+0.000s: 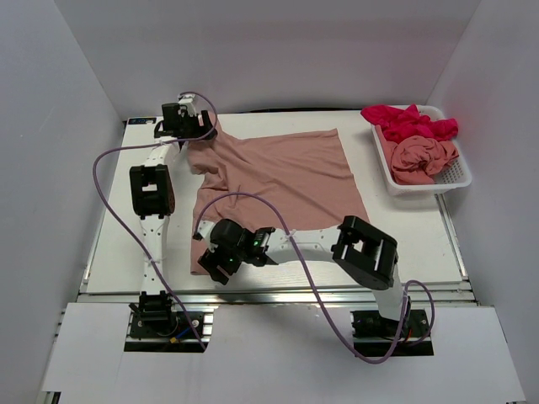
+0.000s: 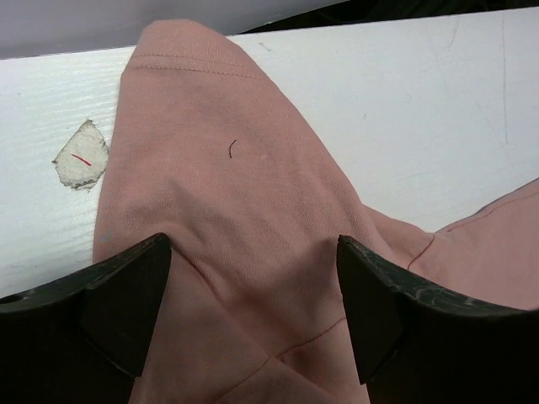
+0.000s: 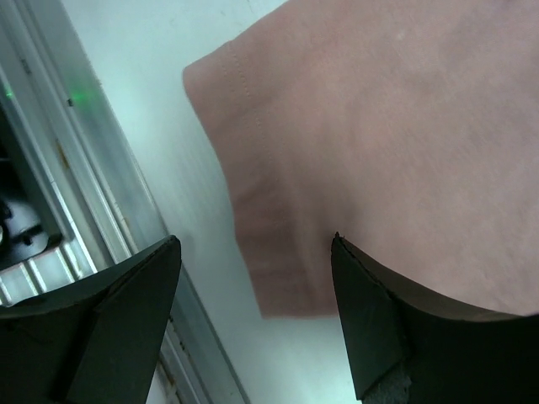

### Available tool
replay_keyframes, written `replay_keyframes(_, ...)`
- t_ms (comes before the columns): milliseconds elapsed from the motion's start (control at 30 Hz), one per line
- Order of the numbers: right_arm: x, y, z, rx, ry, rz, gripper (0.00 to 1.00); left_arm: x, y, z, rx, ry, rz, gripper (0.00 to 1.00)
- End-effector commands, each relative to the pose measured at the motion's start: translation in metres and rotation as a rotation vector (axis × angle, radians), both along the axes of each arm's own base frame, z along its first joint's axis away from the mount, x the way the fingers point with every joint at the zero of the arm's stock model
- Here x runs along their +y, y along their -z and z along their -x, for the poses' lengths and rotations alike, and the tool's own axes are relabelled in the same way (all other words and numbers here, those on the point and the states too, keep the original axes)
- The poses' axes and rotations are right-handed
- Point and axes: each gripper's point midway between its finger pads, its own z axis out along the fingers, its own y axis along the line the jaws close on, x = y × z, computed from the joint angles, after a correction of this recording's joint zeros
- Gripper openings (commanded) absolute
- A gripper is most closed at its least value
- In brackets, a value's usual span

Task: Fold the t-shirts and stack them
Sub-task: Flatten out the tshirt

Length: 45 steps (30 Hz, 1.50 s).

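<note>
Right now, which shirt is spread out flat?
The pink shirt in the middle. The magenta shirt and the other pink shirt are bunched up in the basket.

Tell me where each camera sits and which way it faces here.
Top external: above and behind the bases, looking down at the table, the spread pink t-shirt and the basket; both arms show whole.
Left wrist: on the left gripper, facing the shirt's sleeve; its two open fingers show.
Right wrist: on the right gripper, facing down at the shirt's hem corner and table edge; its open fingers show.
Shared: all three see the same pink t-shirt.
</note>
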Motion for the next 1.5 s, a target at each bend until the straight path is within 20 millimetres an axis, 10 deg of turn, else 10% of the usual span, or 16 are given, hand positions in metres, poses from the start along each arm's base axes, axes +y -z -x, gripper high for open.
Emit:
replay_keyframes(0,0.014,-0.005,-0.001,0.022,0.014,-0.005,0.76,0.007,0.032,0.015,0.113,-0.021,0.024,0.89)
replay_keyframes(300,0.026,0.005,-0.007,0.028,0.044,0.016,0.62,-0.004,0.017,0.011,0.074,0.014,0.084,0.89)
replay_keyframes(400,0.029,0.002,-0.01,0.013,0.048,0.007,0.41,-0.006,0.019,0.007,0.064,0.008,0.104,0.88)
replay_keyframes(500,0.033,0.001,-0.014,-0.004,0.049,-0.002,0.0,-0.008,0.02,0.002,0.054,0.005,0.132,0.88)
replay_keyframes(1467,-0.009,-0.001,0.052,0.158,-0.31,0.044,0.0,0.028,-0.032,-0.069,-0.316,-0.202,0.036,0.9)
